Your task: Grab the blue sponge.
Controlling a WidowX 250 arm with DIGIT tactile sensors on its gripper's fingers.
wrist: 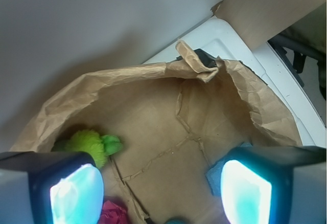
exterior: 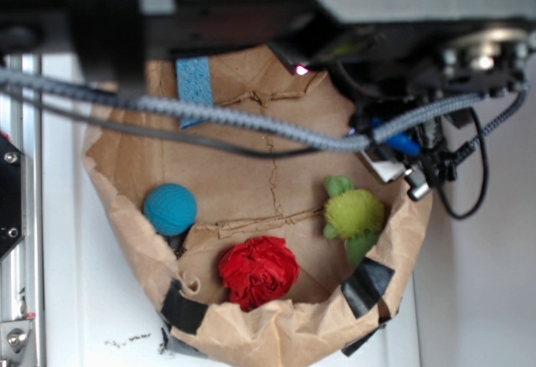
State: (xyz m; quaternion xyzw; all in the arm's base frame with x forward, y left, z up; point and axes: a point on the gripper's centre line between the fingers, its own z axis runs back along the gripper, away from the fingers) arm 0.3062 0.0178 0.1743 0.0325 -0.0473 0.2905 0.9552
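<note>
Four items in paper bag [exterior: 126, 208] | blue sponge [exterior: 194, 82] | ball [exterior: 170, 209] | hand [wrist: 153, 193] empty, spread

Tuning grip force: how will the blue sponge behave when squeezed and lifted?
The sponge looks flat and pored, so it probably compresses and bends rather than staying stiff. Likely light for its size. It lies against the paper bag's wall, partly behind cables, so it may slide on the paper before the open end effector closes.

The arm [exterior: 251, 7] was black, with grey braided cables [exterior: 251, 120] and thinner black wires running along it. A small red light [exterior: 300, 69] glowed underneath. The gripper [wrist: 161, 188] had black fingers [wrist: 46, 165] faced with pale turquoise pads [wrist: 76, 196].
</note>
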